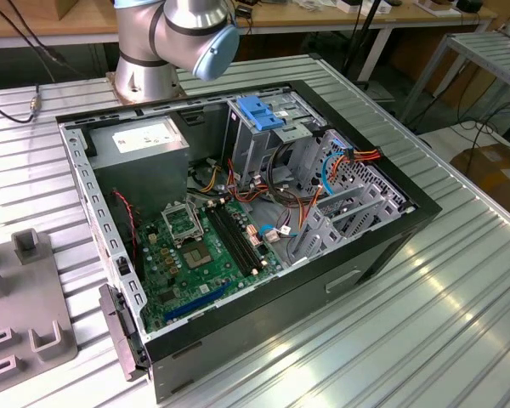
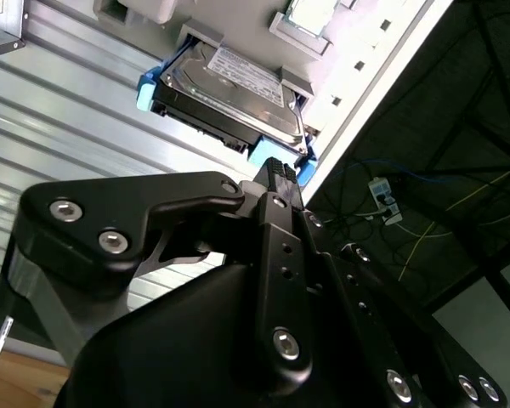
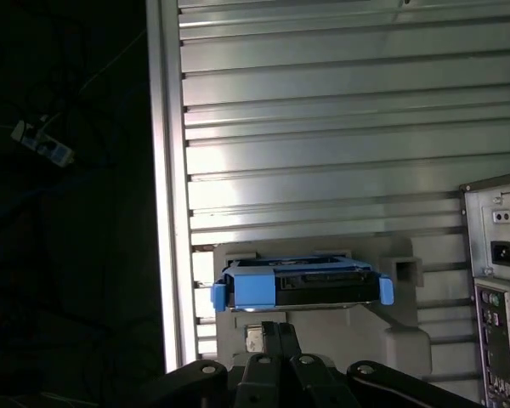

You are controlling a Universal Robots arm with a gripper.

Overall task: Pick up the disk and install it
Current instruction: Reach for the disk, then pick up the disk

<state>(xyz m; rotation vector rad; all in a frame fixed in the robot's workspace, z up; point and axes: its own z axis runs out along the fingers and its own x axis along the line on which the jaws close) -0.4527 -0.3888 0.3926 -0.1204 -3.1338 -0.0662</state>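
The disk point(image 3: 302, 285) is a silver-grey drive with a white label and blue side rails. It stands on edge in a grey holder point(image 3: 408, 340) on the ribbed metal table, near the table's edge. The second wrist view shows the disk's point(image 2: 229, 89) label face and blue rail ends. My gripper point(image 3: 278, 330) is shut, holds nothing, and hovers a short way off the disk, pointing at its narrow side. In the second wrist view the gripper point(image 2: 276, 167) tip sits just short of a blue rail corner. The open computer case point(image 1: 238, 212) lies on the table in the exterior view.
Inside the case a metal drive cage with a blue latch point(image 1: 259, 110) stands beside loose cables point(image 1: 280, 195) and a grey power-supply box point(image 1: 140, 144). The case's rear panel point(image 3: 497, 280) is close beside the holder. A grey fixture point(image 1: 34, 323) sits at the exterior view's left.
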